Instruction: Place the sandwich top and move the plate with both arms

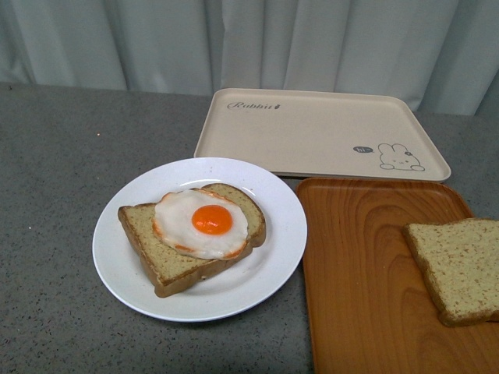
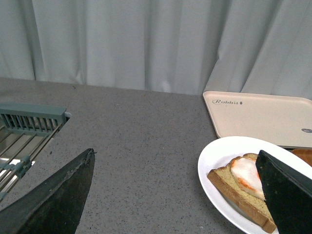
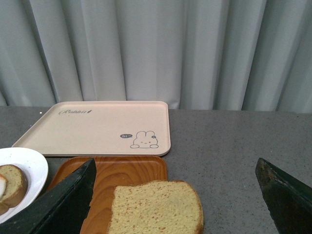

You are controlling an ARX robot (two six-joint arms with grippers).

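Your sandwich top lies flat on the orange-brown wood tray, on the robot's right side. It sits near the right edge of that tray, and nothing is on top of it.

The white plate is on the grey table, just left of the wood tray. Their edges look like they touch or almost touch, and you cannot tell which. On the plate is another brown bread slice with a fried egg on it. The yellow yolk faces up.

Behind the plate and the wood tray is the beige rabbit tray. It has a little rabbit drawn in one corner. A pale curtain hangs at the back.

You see no arms in the front view. In the right wrist view, the right claw has its two black fingers wide apart and holds nothing. The plain bread shows between them, not touched. In the left wrist view, the left claw is wide apart too, with nothing in it. The plate shows by one of its fingers. A grey wire rack sits off to the side of the table.
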